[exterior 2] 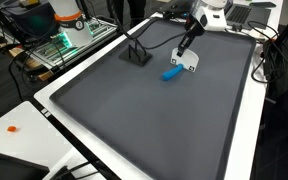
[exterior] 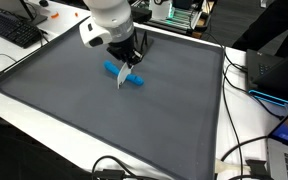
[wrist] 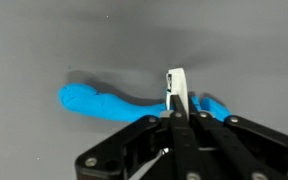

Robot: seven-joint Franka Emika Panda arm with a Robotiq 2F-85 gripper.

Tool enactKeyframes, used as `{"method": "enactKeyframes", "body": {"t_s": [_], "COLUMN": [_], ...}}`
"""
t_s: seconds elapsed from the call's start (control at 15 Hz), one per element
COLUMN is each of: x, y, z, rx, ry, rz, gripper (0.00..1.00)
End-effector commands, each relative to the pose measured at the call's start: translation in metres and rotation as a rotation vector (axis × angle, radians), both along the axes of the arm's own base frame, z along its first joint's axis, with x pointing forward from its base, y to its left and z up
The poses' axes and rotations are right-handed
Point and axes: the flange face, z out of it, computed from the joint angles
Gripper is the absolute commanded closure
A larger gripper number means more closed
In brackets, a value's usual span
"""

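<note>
The gripper (exterior: 128,64), with a thin white piece (exterior: 120,81) held at its tips, is seen poised low over a blue object (exterior: 131,78) laid on the dark grey mat (exterior: 104,125).

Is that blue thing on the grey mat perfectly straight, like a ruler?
No, in the wrist view the blue thing bends in a gentle curve along its length.

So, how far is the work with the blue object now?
Done: the gripper is at the blue object. In hand: it looks shut on a thin white piece over that object; contact is unclear. Left: the blue object lies flat on the grey mat, not lifted.
</note>
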Motion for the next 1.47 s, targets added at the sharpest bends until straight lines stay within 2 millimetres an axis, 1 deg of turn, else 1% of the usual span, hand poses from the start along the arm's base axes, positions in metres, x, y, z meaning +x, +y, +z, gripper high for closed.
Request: {"method": "enactKeyframes", "body": {"t_s": [0.0,0.2,0.47,0.8,1.13,1.27,1.4], "x": [-0.014,-0.016,-0.017,-0.018,-0.013,-0.010,-0.008], "y": [0.002,0.002,-0.001,-0.007,-0.020,-0.024,-0.028], "z": [-0.008,-0.005,0.007,0.030,0.052,0.055,0.052], "rx": [0.032,0.031,0.016,0.003,-0.005,-0.005,-0.005], "ry": [0.063,0.067,0.065,0.045,0.011,0.003,0.004], "rz": [-0.009,-0.014,-0.019,-0.021,-0.040,-0.045,-0.050], "gripper": [0.99,0.99,0.99,0.99,0.99,0.99,0.99]}}
